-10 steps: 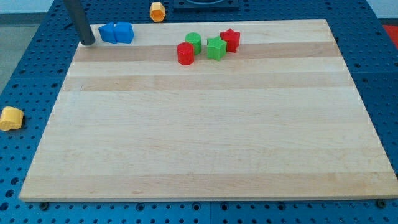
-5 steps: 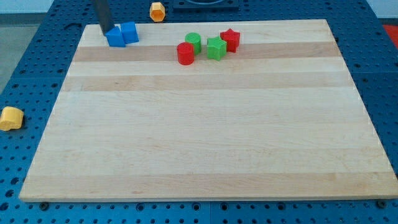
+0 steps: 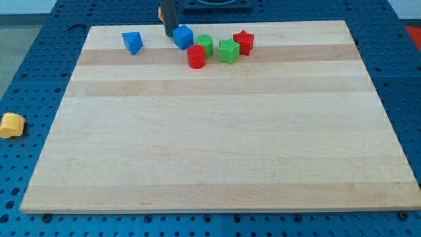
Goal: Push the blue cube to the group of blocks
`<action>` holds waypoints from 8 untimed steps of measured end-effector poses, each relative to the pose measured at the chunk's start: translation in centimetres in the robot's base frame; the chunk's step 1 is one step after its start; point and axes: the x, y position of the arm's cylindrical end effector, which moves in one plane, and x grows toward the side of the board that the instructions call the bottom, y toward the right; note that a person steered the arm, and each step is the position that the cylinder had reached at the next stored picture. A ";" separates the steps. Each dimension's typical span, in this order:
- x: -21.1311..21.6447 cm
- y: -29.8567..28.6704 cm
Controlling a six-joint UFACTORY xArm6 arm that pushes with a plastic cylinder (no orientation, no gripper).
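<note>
**A:** Blue pegboard all round, and on it our pale wooden surface point(image 3: 217, 131), mostly bare, with the action packed along the view's top edge.

**B:** And we are right in it. Our tip point(image 3: 169, 34) sits just to the view's left of the blue cube point(image 3: 183, 37), touching it or as good as.

**A:** No gripper on this arm, remember: we carry a plain dark rod, so nothing opens, nothing closes, nothing is held. We only shove.

**B:** Where does the cube stand against the group?

**A:** Very near. The red cylinder point(image 3: 196, 56) is just below it and to the right, the green cylinder point(image 3: 204, 44) just to its right. Whether the cube touches either, we cannot tell from here. Beyond them sit the green star-like block point(image 3: 228, 51) and the red star point(image 3: 244, 41).

**B:** So the line that matters: tip, cube, group, running from the view's left to its right. The cube lies on the group's side of us.

**A:** Exactly, and we judge a short nudge rightward would close it up. The job looks almost done.

**B:** Stragglers?

**A:** A blue wedge-like block point(image 3: 133, 42) well off to the left, and a yellow block point(image 3: 11, 124) off the board at the view's left.
</note>
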 end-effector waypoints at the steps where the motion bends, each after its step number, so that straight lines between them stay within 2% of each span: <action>1: 0.0 1.3; 5: 0.3 3.7; 6: 1.8 4.9; 8: 2.5 1.2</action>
